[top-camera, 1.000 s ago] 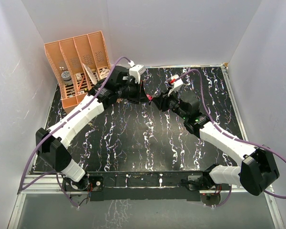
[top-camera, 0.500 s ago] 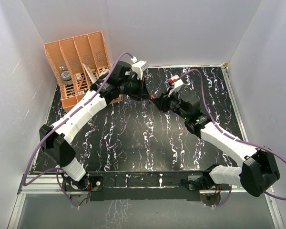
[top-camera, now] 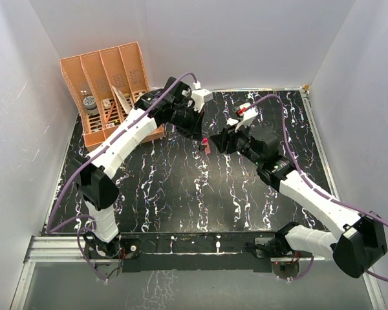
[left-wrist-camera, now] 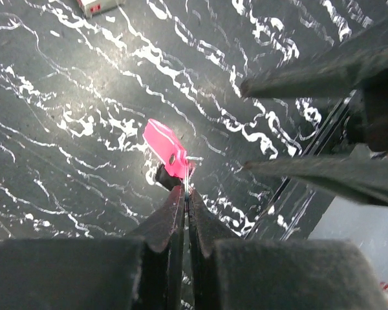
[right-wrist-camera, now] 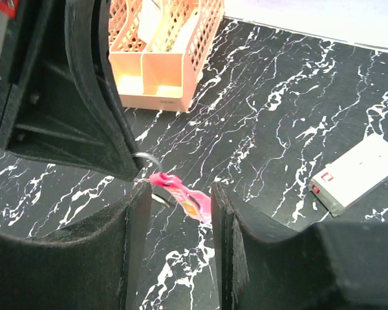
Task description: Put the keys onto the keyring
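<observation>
My left gripper [left-wrist-camera: 186, 191] is shut on the thin wire ring [right-wrist-camera: 145, 159] of the keyring, held above the table. The pink tag [left-wrist-camera: 167, 147] hangs from the ring past the fingertips. A small dark piece [left-wrist-camera: 164, 175], possibly a key's head, sits against the tag; I cannot tell for sure. My right gripper [right-wrist-camera: 180, 191] is open, its fingertips just short of the pink tag [right-wrist-camera: 189, 199] without pinching it. From above, the two grippers meet nose to nose at the tag [top-camera: 205, 146], left gripper [top-camera: 200, 132] on the left, right gripper [top-camera: 215, 142] on the right.
An orange slotted organizer [top-camera: 107, 87] with small items stands at the back left, also in the right wrist view as the organizer [right-wrist-camera: 161, 45]. A white box with a red mark [right-wrist-camera: 359, 171] lies on the black marbled table [top-camera: 181, 187]. White walls enclose the table.
My right gripper has opened from a near-closed stance. The left arm has swung right and stretched out, and the meeting point of the grippers has shifted slightly toward the front.
</observation>
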